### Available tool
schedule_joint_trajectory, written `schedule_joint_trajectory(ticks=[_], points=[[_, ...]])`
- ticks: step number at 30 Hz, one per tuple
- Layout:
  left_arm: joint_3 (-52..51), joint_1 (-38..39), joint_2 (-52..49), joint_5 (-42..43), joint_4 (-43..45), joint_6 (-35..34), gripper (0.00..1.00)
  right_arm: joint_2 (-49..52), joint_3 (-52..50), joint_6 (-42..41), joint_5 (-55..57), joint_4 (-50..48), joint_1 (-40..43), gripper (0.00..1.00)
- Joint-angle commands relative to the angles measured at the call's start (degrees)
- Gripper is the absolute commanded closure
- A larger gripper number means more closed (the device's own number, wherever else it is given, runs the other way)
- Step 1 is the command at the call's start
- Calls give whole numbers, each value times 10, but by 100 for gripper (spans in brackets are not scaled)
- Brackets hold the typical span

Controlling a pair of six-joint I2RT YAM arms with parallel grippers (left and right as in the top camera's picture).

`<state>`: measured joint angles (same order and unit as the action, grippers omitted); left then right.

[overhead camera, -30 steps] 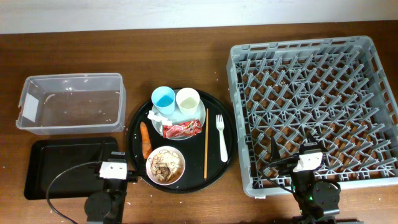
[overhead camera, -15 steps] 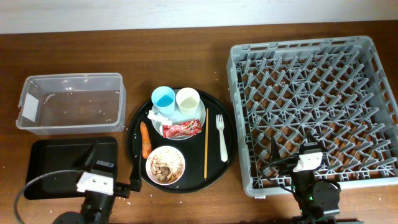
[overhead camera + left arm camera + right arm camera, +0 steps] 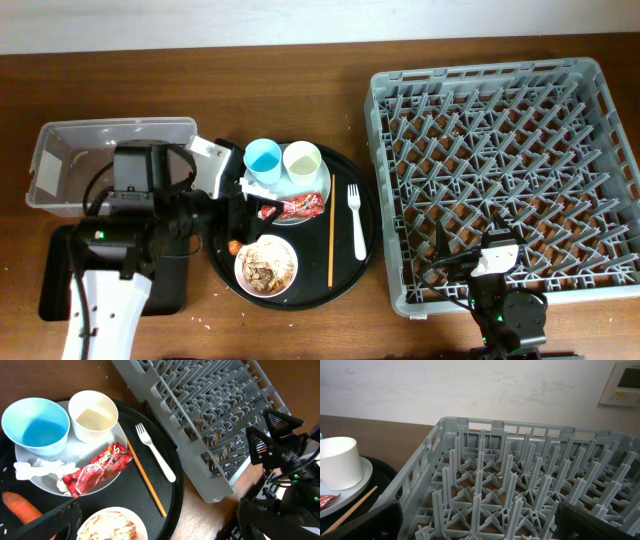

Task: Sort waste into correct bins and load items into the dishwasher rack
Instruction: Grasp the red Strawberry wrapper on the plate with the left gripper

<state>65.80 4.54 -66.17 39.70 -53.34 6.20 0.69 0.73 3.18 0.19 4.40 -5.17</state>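
Hangs left gripper wide open over carrot, right gripper open too at dishwasher rack; risks knocking bowl if lowered off-centre.

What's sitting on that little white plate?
On the plate stand a blue cup and a cream cup, side by side. A red wrapper and crumpled tissue lie next to them. Anything beneath those is covered.

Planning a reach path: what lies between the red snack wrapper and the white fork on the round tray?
The thin wooden chopstick lies lengthwise between the wrapper and the fork, clearest in the left wrist view.
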Motion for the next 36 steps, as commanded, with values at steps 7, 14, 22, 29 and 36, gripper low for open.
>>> schedule_joint_trajectory(ticks=[7,14,22,29,36], points=[[7,169,-73,-306,19,-116,52,-3,-4,-2,7,2,4,1],[7,209,-264,-384,24,-124,52,-3,-4,-2,7,2,4,2],[6,229,-332,-385,62,10,51,-3,-4,-2,7,2,4,1],[-31,265,-332,-432,138,89,56,-3,-4,-2,7,2,4,1],[-42,265,-355,-441,167,91,64,-3,-4,-2,7,2,4,1]])
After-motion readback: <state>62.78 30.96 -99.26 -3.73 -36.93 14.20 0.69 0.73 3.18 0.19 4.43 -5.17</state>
